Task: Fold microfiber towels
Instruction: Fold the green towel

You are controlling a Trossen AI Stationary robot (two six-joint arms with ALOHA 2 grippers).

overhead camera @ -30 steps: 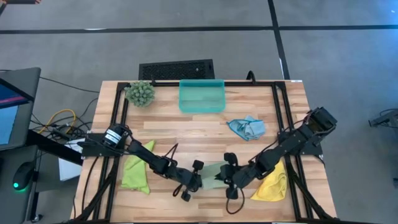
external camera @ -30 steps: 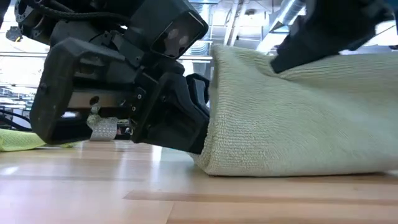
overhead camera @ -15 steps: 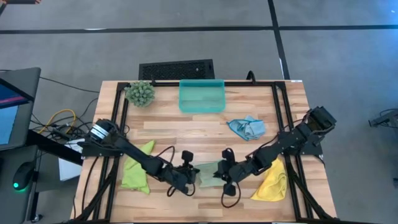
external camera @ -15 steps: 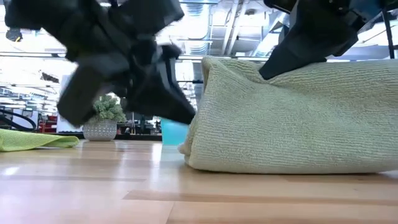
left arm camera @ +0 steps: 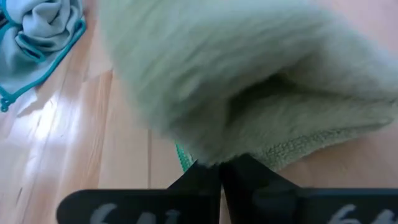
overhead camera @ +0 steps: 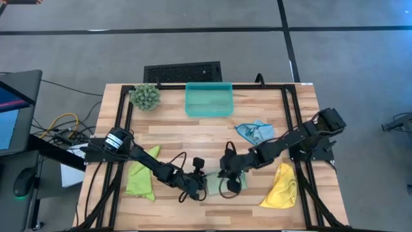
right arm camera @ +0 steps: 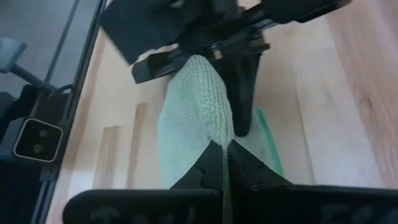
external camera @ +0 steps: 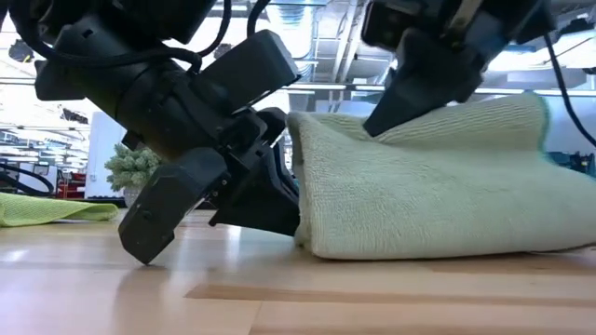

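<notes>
A pale sage green towel (external camera: 438,191), partly folded over, is lying at the front middle of the wooden table (overhead camera: 193,135). The left gripper (left arm camera: 221,168) is pinching one edge of it, fingers closed. The right gripper (right arm camera: 225,149) is clamping the opposite fold. Lime green towel (overhead camera: 140,174), yellow towel (overhead camera: 281,187) and light blue towel (overhead camera: 252,132) are lying apart around them.

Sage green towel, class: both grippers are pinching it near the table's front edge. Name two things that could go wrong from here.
1. The left gripper and right gripper each hold the sage green towel by only a thin edge, so a corner may slip free and the fold could open.
2. The grippers sit close together in the high view; the arms might bump while finishing the fold.
</notes>
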